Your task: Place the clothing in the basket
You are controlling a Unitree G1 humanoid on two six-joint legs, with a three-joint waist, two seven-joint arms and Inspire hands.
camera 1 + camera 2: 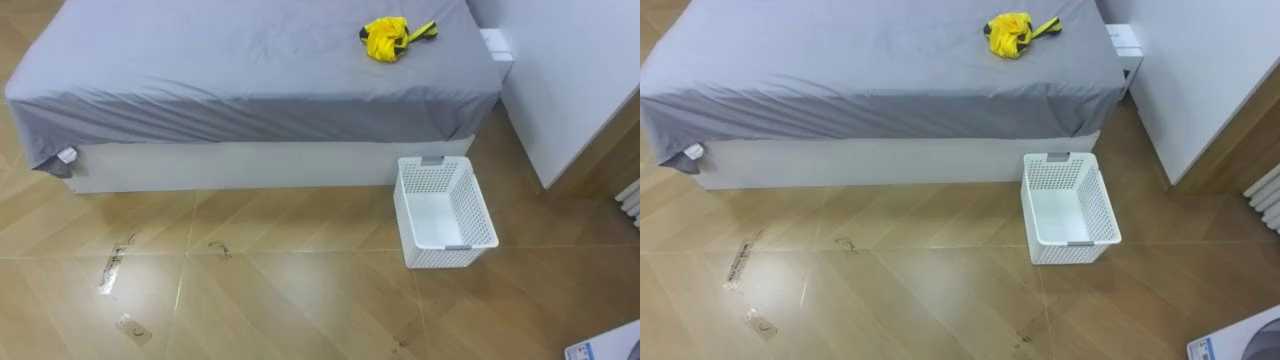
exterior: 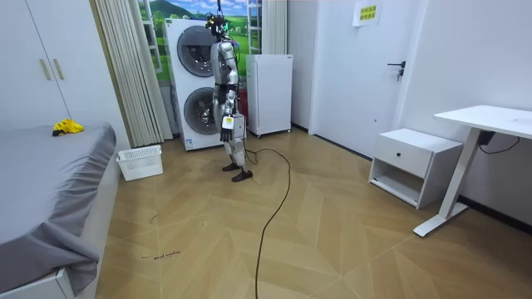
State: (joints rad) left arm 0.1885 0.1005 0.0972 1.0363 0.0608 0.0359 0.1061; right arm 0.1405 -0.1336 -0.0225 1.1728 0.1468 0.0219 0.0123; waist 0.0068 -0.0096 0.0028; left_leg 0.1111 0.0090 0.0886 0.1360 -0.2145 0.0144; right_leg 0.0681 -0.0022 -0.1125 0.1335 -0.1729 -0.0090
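Clothes (image 1: 392,38) lie on the bed (image 1: 250,70) at 1 o'clock, well apart from my left hand (image 2: 229,124); its grip is open.

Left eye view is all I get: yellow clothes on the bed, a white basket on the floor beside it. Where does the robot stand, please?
Observer: By the room view, it stands on the wooden floor in front of two stacked washing machines, some way from the basket.
Operator: What is behind the basket?
Observer: A long curtain hangs there, next to the machines.
Operator: And on the other side of the room?
Observer: A white nightstand and a white desk stand at the room view's right.
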